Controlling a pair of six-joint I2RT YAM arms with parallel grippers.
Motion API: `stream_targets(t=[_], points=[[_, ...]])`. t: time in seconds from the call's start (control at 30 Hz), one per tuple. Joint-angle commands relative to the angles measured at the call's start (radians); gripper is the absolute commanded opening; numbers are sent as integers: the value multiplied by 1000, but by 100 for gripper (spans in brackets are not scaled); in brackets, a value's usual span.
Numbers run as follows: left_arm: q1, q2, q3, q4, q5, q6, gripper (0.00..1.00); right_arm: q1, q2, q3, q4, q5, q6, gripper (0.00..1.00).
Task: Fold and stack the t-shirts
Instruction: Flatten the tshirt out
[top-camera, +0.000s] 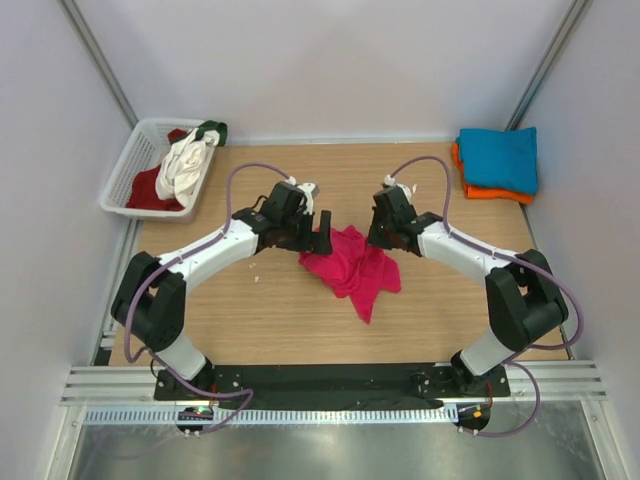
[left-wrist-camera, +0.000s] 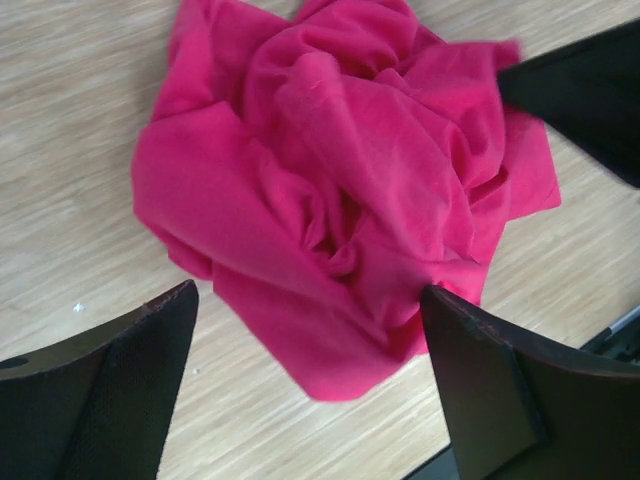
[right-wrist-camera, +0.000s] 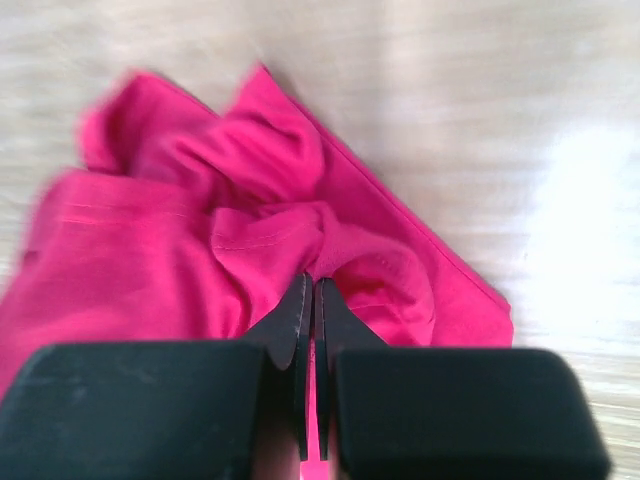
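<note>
Wooden table, crumpled pink shirt at its middle: right gripper pinches a fold tight, left gripper hangs spread above. Flattening step, I'd say; next, left needs its own edge to stretch it out.

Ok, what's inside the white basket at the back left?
A white t-shirt lies crumpled on top of a dark red one, with a green one at the basket's far corner. Whatever lies beneath them is covered.
</note>
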Motion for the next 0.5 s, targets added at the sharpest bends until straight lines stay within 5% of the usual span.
stream_targets(t=[0.0, 0.07, 0.1, 0.47], points=[[-20, 40, 61, 74, -44, 12, 90, 4, -107, 141, -87, 101, -84, 1], [-23, 66, 66, 92, -69, -5, 47, 4, -139, 207, -120, 152, -126, 1], [-23, 80, 75, 92, -88, -16, 0, 4, -161, 248, -152, 165, -135, 1], [-18, -274, 346, -216, -588, 91, 0, 3, -94, 716, -327, 230, -232, 1]])
